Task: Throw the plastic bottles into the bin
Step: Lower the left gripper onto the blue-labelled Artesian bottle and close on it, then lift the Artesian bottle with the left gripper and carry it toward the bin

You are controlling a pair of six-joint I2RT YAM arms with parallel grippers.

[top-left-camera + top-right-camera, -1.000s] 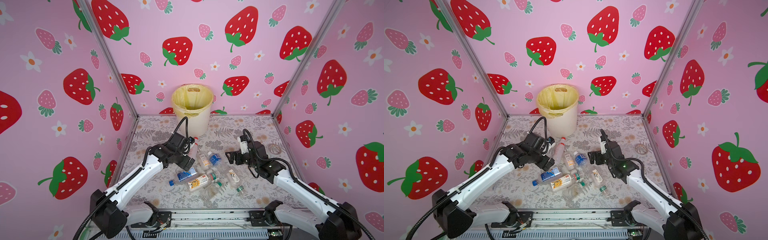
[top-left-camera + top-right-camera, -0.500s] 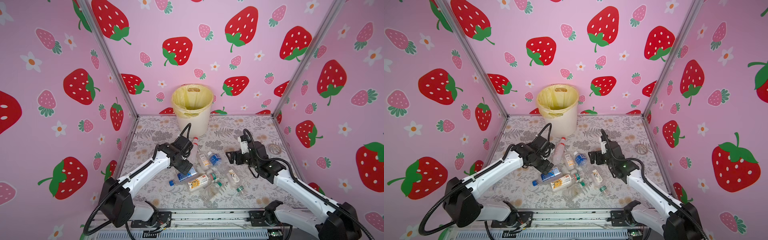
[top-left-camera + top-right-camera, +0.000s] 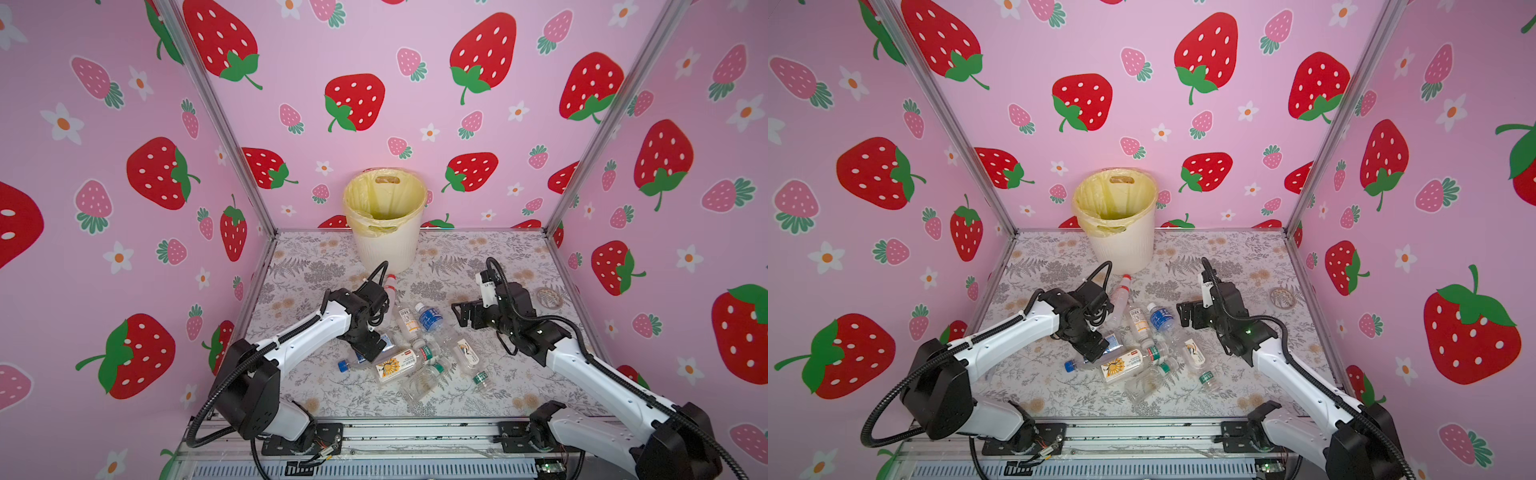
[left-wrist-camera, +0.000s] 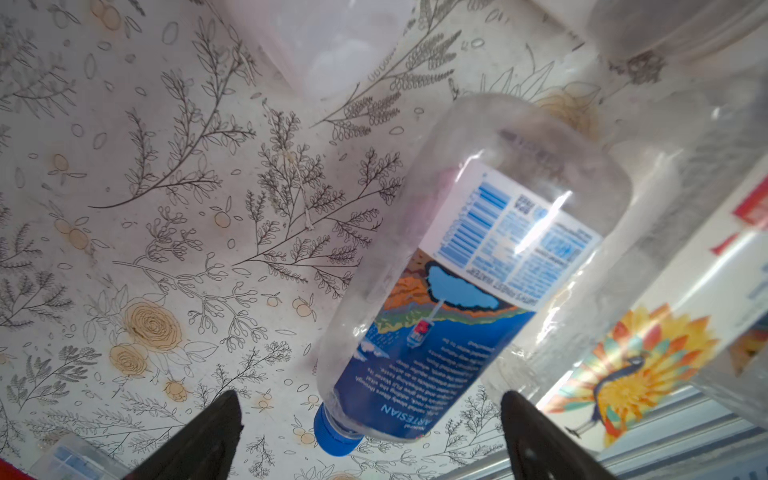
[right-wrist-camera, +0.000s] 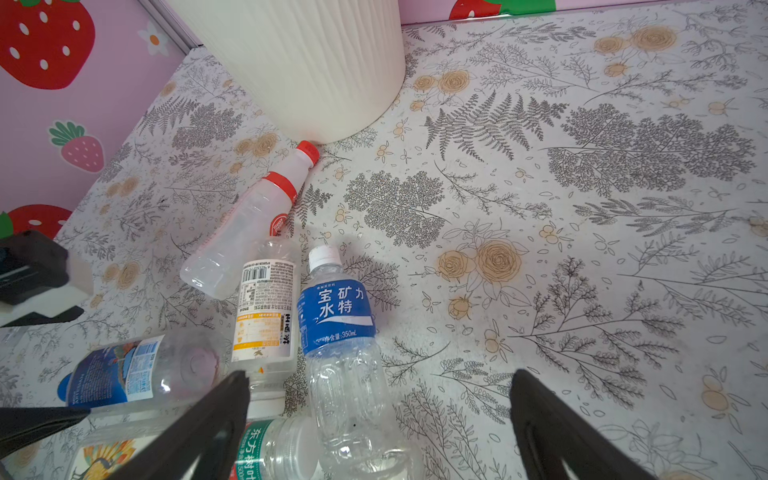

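Several plastic bottles lie in a heap mid-table in both top views. My left gripper (image 3: 366, 353) (image 4: 370, 419) is open, low over a clear bottle with a blue label and blue cap (image 4: 457, 291) (image 3: 349, 365); its labelled body lies below the fingers (image 4: 208, 440), untouched. My right gripper (image 3: 463, 316) (image 5: 380, 415) is open and empty, hovering above a white-capped, blue-labelled bottle (image 5: 338, 332) (image 3: 430, 318). A red-capped bottle (image 5: 257, 212) lies by the foot of the bin (image 3: 384, 216) (image 5: 311, 62), which stands at the back wall with its yellow bag.
A sunflower-label bottle (image 3: 397, 365) and green-label bottles (image 3: 428, 352) lie toward the front of the heap. A tape ring (image 3: 549, 298) sits near the right wall. Pink strawberry walls close three sides; a metal rail (image 3: 415, 432) runs along the front.
My left gripper has dropped from beside the red-capped bottle toward the front, down over the blue-capped bottle, still open. The right arm has not moved.
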